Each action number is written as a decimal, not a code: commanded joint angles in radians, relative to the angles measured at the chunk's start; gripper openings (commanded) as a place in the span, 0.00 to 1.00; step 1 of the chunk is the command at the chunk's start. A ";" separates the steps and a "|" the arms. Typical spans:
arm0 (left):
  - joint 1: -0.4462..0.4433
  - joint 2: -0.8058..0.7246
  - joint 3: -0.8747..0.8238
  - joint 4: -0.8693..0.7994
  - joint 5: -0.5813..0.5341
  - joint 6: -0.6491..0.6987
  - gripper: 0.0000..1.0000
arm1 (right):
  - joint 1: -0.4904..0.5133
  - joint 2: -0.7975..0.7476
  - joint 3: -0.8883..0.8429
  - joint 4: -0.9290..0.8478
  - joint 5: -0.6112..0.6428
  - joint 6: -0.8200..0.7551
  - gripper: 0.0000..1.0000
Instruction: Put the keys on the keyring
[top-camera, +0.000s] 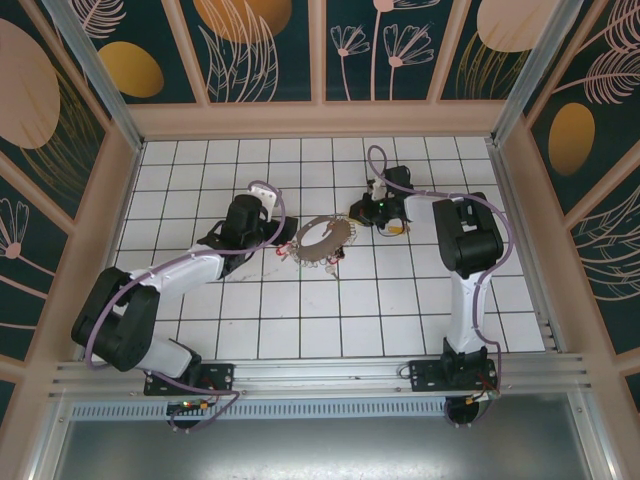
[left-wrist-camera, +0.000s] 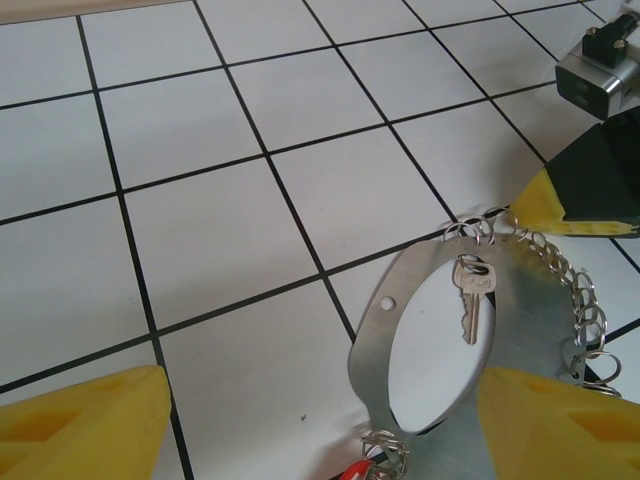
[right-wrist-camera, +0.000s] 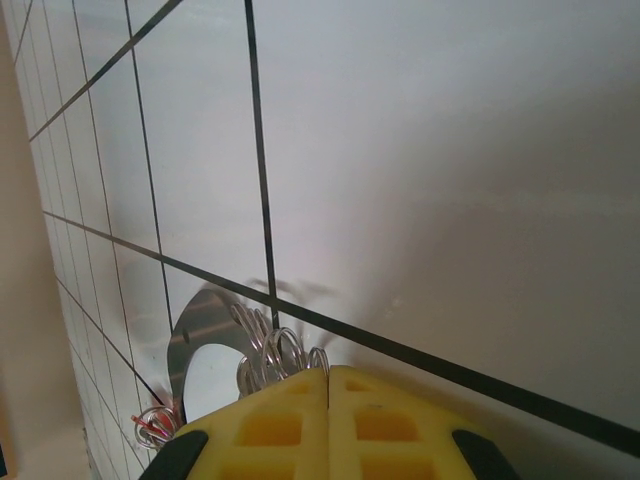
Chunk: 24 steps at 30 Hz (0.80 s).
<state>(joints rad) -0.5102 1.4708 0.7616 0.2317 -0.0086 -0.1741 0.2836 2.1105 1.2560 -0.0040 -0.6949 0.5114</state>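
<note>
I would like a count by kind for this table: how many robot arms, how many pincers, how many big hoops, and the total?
Arms: 2, the left arm and the right arm
Pincers: 2, the left pincer open and the right pincer shut
Hoop: 1
Total: 5

The left wrist view's bottom edge is cutting off the keyring (left-wrist-camera: 525, 320) and the yellow fingers (left-wrist-camera: 80, 425) of the left pincer (left-wrist-camera: 320, 385). The right pincer (right-wrist-camera: 328, 385), fingers pressed together, is hiding most of the keyring (right-wrist-camera: 195, 335) in its own view. From above, the keys (top-camera: 397, 229) are showing as a speck too small to make out.
</note>
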 joint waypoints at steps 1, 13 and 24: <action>0.002 0.015 0.012 0.047 0.030 -0.030 0.81 | 0.010 -0.040 -0.035 0.066 0.003 -0.019 0.00; 0.003 0.080 0.056 0.121 0.111 -0.116 0.81 | 0.011 -0.112 -0.125 0.115 0.108 -0.076 0.20; 0.004 0.071 0.055 0.077 0.080 -0.136 0.81 | 0.024 -0.137 -0.040 0.046 0.172 -0.143 0.21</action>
<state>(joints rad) -0.5102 1.5475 0.7895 0.3134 0.0799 -0.2844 0.2939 1.9926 1.1702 0.0788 -0.5491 0.4088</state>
